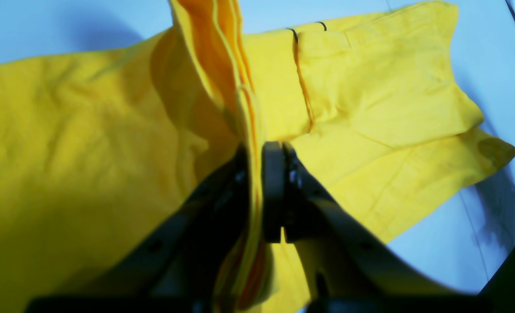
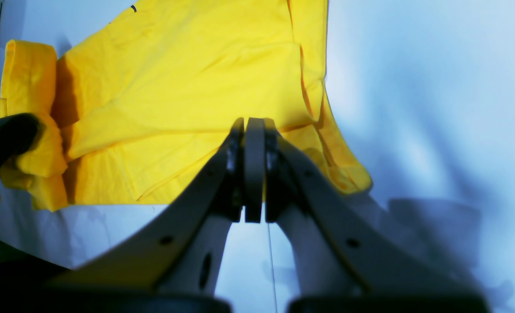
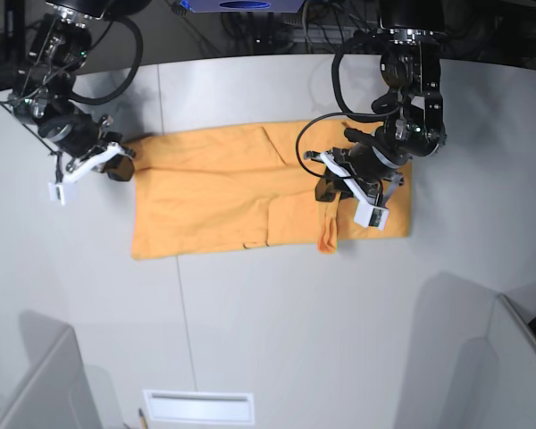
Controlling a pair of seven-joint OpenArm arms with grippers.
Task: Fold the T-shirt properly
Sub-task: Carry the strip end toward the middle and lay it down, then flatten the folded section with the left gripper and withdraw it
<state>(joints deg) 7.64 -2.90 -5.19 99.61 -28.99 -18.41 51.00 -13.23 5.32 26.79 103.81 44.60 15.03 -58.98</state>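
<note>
Nearest the left wrist camera, the left claw is seen nearly shut, with a bunched ridge of several layers of the T-shirt pinched between its dark jaws and raised off the tabletop. In the right wrist view, the right claw is seen fully shut with nothing held; its dark jaws meet over the cloth, just inside its near edge.

Farther off, in the base view, the T-shirt is spread as a wide, roughly rectangular band across the middle of the pale grey tabletop. One end is gathered under the left claw, and a small fold hangs down at the front edge there. The right claw is parked at the opposite end, above the cloth.

The step in hand is judged to be a fold of the gathered end over the body of the shirt. The next move would call for the pinched layers to be let go where they are by the left claw.

The fabric is a soft, matte yellow-orange cotton, lightly creased, with stitched seams and thin dark marks visible near the far hem. The tabletop is smooth and hard.
</note>
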